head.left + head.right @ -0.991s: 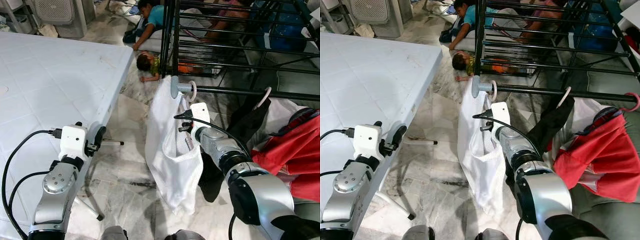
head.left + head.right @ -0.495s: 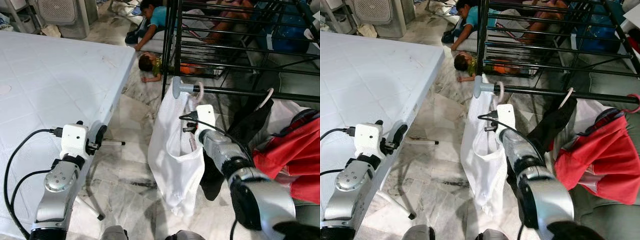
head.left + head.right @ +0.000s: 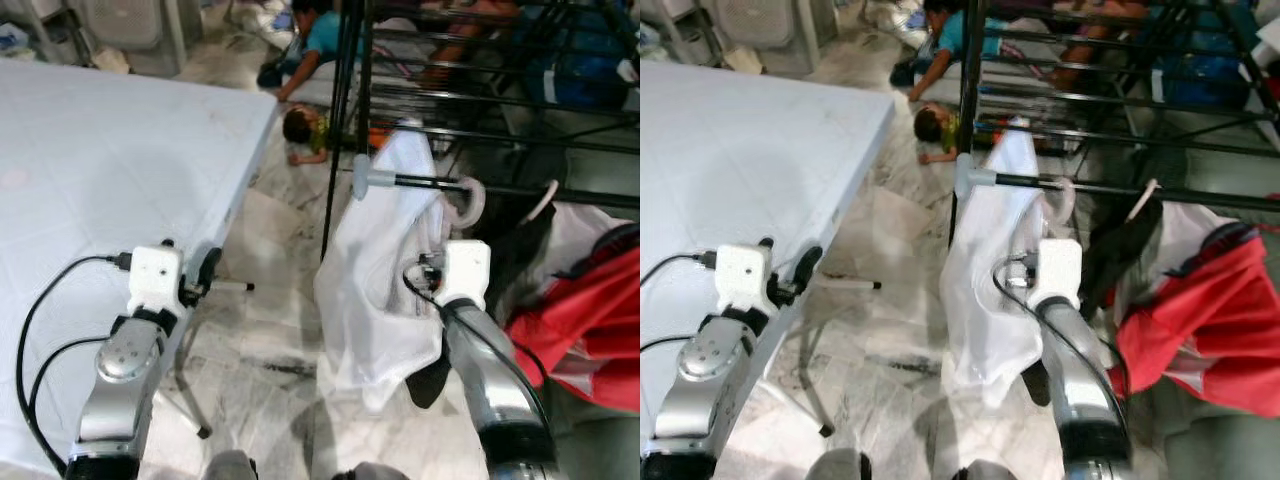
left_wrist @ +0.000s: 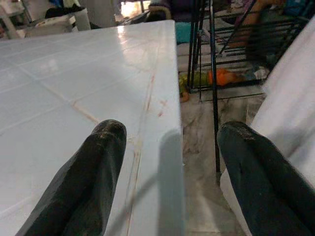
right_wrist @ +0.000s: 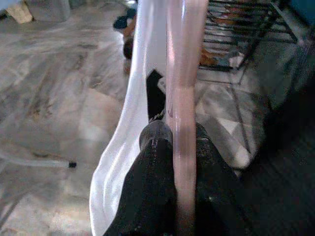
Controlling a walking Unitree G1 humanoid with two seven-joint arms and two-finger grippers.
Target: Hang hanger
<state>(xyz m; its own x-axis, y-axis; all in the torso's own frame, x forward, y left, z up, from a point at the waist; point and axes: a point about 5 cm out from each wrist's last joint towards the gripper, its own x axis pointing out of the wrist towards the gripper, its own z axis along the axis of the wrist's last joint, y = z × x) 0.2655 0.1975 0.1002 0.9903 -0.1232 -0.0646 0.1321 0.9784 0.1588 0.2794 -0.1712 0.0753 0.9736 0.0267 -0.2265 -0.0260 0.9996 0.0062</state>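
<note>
The right gripper (image 5: 172, 142) pinches a smooth pink plastic hanger (image 5: 181, 73) draped in limp white cloth (image 3: 375, 270); the left gripper (image 4: 170, 162) hovers, fingers spread.

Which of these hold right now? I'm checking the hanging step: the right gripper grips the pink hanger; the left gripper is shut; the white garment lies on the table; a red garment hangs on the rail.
1. The right gripper is shut on the pink hanger: true.
2. The left gripper is shut: false, its fingers stand apart, holding nothing.
3. The white garment lies on the table: false, it hangs at the black rail.
4. A red garment hangs on the rail: true.
</note>
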